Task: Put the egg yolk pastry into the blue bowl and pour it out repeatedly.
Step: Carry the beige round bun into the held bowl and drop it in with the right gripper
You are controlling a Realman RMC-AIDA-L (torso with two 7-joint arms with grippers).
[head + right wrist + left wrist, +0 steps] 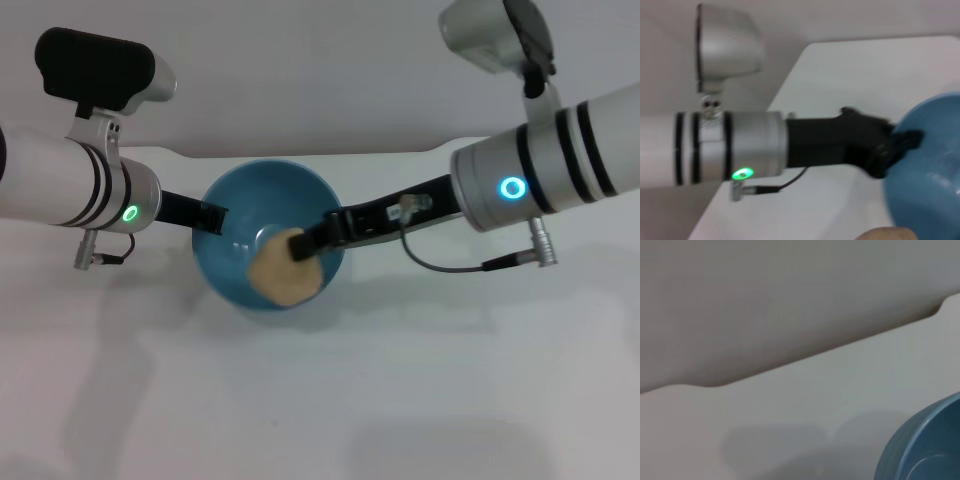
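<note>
**Pastry above the bowl's mouth, both grippers on the job**

The blue bowl (262,235) is upright w/ its open side facing the head cam, so you look right inside. The egg yolk pastry (284,271) is held in the air above the bowl. There's nothing in the bowl.

The right gripper (305,246) comes in from the right and is pinched on the pastry; its dark fingers touch the top of the ball. The left gripper (212,217) comes in from the left and is closed on the bowl's rim. In the right wrist view you can see the left gripper (900,142) biting that rim, w/ the bowl (927,165) next to it and a bit of pastry (887,234) peeking in at the picture's edge.

The left wrist view shows just a slice of the bowl (925,445) and the white table (805,405).

The table (400,400) has lots of bare room in front of the bowl and off to both sides. Its far edge runs just behind the bowl, w/ the grey wall (300,70) past it.
</note>
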